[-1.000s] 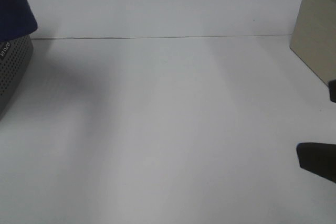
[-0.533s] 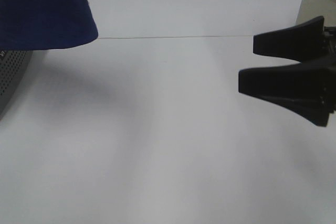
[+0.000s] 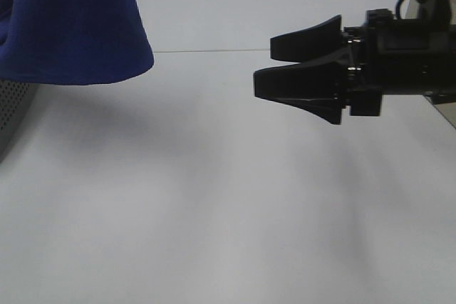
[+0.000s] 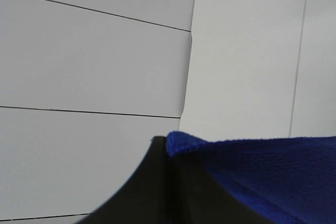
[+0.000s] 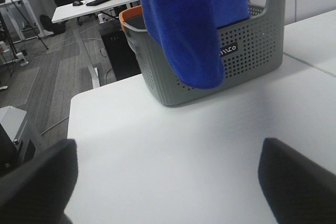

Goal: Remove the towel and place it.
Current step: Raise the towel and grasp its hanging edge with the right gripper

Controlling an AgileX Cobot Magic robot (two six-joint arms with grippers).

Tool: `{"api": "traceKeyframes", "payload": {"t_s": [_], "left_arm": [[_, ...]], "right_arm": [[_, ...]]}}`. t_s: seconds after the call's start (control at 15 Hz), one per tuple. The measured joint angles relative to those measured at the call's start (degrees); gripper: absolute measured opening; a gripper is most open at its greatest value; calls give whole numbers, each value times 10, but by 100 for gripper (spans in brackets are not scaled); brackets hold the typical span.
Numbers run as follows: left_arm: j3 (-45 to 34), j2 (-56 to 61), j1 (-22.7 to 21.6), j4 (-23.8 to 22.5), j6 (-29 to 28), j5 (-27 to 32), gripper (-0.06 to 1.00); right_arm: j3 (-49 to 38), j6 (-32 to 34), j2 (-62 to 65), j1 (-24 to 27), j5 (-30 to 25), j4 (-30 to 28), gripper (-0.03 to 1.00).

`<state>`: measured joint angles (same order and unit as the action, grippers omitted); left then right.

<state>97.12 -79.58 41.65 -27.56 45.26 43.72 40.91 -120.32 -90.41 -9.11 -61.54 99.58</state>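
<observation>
Pinched shut with the left gripper (image 4: pixel 165 153) on a top edge of the towel (image 3: pixel 71 26); spread wide and empty at the right gripper (image 3: pixel 265 65), tips aimed across the table (image 3: pixel 214 211) toward the cloth; hanging lengthwise straight down by the grey basket (image 5: pixel 252 51), lower hem clear of the tabletop; well apart from the open jaws, dead ahead; probably a reach for the free lower hem next
</observation>
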Motion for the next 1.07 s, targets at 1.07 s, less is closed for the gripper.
{"api": "traceKeyframes", "payload": {"t_s": [1.07], "left_arm": [[0,-5,0,68,0,-2,0]], "right_arm": [[305,54,-238,-187,42,1,89]]}}
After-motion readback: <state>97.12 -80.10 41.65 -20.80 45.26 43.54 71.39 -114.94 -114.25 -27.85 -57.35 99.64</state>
